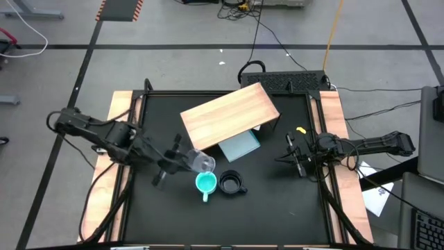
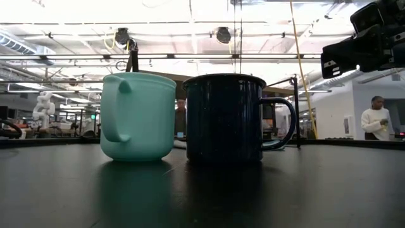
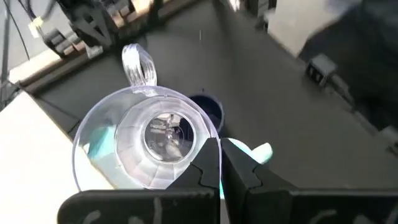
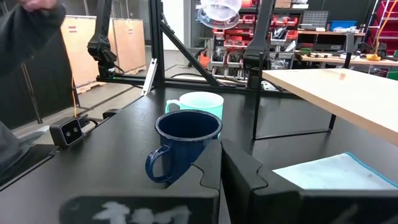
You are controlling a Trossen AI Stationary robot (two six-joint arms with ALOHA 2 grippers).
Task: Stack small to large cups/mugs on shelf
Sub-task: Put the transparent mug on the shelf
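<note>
Left tool pinching the glass cup aloft at frame centre, beside the shelf. Turquoise mug and black mug unstacked on the desk below. Right tool idle at right, fingers together; seemingly nothing shelved yet.

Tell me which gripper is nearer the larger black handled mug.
Left. The left gripper, shut on the small clear glass cup, hovers just beside the black mug. The right gripper waits farther off near the table's right edge.
</note>
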